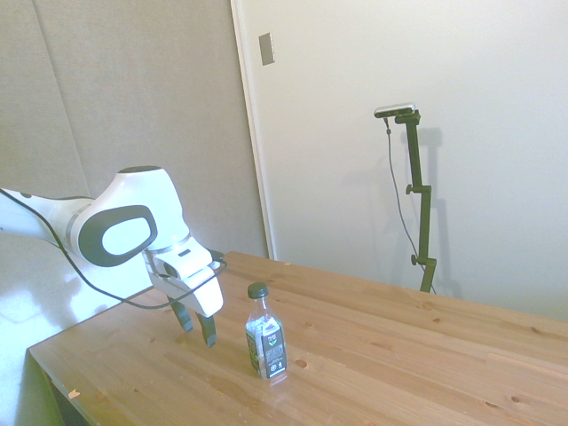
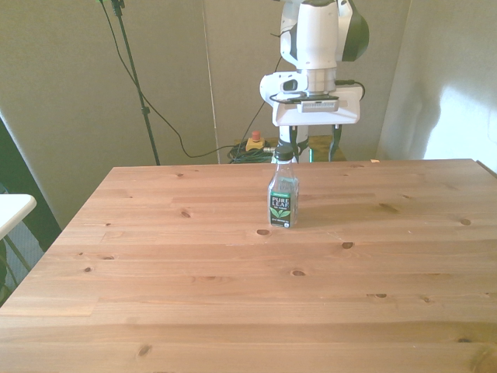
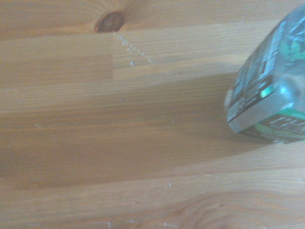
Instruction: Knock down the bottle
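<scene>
A broad wooden plank table carries the scene, with the white jointed robot arm reaching low over its far edge. The arm's two-finger gripper hangs just above the boards, its dark fingers spread apart and gripping nothing, near but not touching the task object. The small clear plastic bottle with a dark screw cap and green-and-white label stands upright near the far middle of the table, its labelled base filling one corner of the wrist view.
</scene>
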Controlling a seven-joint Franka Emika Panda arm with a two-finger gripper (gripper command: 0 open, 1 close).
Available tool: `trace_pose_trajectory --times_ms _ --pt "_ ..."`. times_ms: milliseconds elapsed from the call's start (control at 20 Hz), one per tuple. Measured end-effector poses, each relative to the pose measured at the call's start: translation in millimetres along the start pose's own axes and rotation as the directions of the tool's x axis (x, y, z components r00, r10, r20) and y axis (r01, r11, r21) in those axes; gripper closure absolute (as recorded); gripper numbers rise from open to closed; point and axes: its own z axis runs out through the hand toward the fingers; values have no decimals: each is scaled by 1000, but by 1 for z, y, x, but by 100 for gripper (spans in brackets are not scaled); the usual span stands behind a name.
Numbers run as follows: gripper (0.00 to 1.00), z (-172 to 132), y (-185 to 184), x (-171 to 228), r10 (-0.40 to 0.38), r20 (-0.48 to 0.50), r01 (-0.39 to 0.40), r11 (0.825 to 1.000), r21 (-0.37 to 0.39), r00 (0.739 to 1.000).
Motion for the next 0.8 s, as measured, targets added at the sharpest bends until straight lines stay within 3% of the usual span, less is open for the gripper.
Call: trace_pose_trajectory --times_ms 350,800 --pt "100 -24 -5 19 115 -12 -115 993 -2 993" --pt "100 -22 -9 51 185 -41 -186 982 -25 982"
